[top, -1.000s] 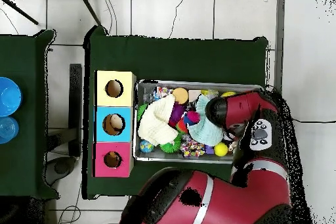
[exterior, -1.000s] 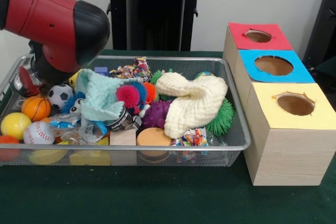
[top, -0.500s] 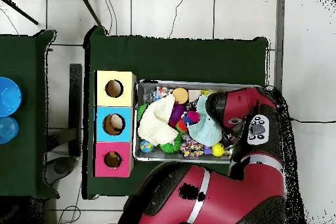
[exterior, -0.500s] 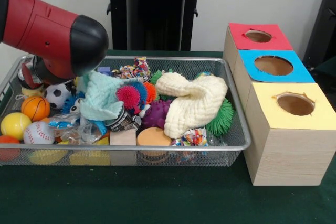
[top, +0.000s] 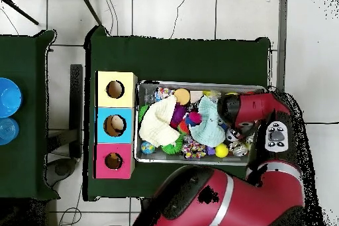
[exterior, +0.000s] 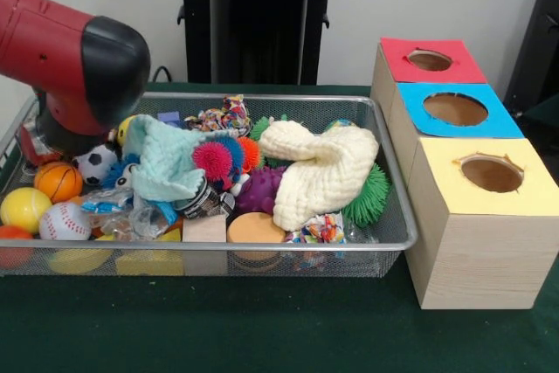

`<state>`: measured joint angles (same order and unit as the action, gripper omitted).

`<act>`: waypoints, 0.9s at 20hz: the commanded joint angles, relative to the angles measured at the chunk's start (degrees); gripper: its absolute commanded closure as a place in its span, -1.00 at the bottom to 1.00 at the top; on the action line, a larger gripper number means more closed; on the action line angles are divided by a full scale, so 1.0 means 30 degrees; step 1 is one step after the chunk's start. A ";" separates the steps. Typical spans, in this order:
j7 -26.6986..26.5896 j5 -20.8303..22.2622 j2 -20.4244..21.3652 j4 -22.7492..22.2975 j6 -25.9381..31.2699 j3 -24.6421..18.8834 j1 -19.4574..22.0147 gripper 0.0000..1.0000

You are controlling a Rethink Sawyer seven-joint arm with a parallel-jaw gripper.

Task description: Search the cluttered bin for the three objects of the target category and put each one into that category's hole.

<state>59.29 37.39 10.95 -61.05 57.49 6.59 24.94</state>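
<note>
The red arm (exterior: 70, 58) hangs over the wire bin's (exterior: 262, 251) nine o'clock end in the front view. Its gripper is hidden behind the arm, so whether the jaws are spread or closed cannot be told. Just under the arm lie the balls: soccer ball (exterior: 94, 163), basketball (exterior: 59, 181), baseball (exterior: 64, 221) and yellow ball (exterior: 24, 209). At three o'clock from them an aqua cloth (exterior: 166, 159) and a cream cloth (exterior: 319, 172) cover other toys. Beyond the bin's three o'clock end stand three boxes with holes: red (exterior: 430, 60), blue (exterior: 456, 109), yellow (exterior: 492, 174).
</note>
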 commanded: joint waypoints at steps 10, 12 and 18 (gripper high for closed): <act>0.0737 -0.1300 -0.1724 -0.1017 0.0584 -0.1065 -0.0657 -1.00; 0.0228 -0.1386 -0.1984 -0.0684 0.1775 -0.1029 -0.0637 -1.00; -0.0601 -0.0329 -0.2353 0.0472 0.4743 -0.0039 -0.1435 -1.00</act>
<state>59.30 35.12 8.59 -60.86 63.12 7.94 22.38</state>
